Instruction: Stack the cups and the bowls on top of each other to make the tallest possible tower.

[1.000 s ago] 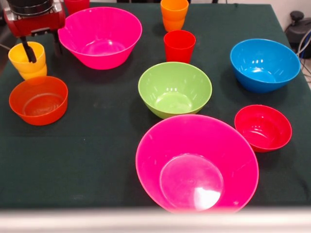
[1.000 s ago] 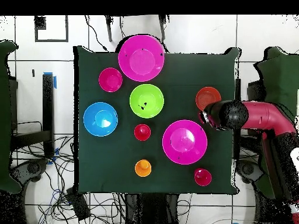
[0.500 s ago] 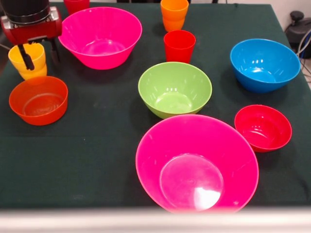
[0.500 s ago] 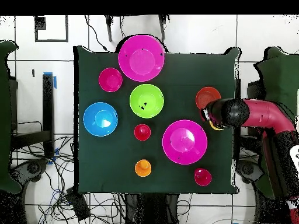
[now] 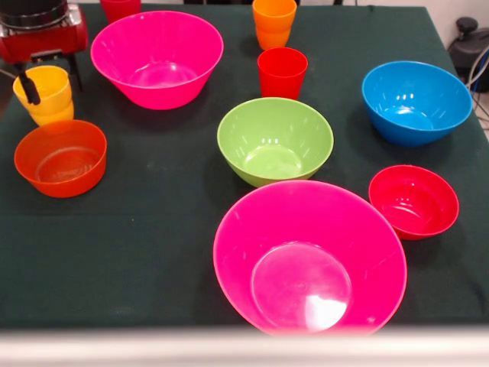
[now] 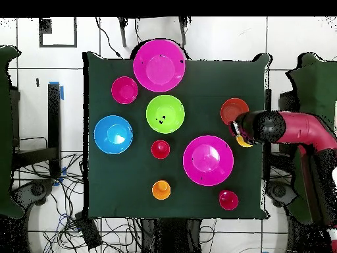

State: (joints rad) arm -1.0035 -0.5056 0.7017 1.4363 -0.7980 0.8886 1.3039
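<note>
My gripper is open at the table's left edge in the front view. One finger reaches down in front of the yellow cup and the other stands just outside its rim. From overhead the gripper covers most of the yellow cup. The translucent orange bowl sits right in front of that cup. The lime-green bowl is mid-table, with the red cup and orange cup behind it. The small red bowl and blue bowl are on the right. All stand apart.
One large hot-pink bowl stands beside the gripper, close to its outer finger. The other hot-pink bowl is at the near edge. Another red cup shows at the far edge. Cables lie on the floor around the table.
The gripper has shifted toward the left table edge in the front view, its finger passing across in front of the yellow cup. The cup has stayed in place, as has everything else.
</note>
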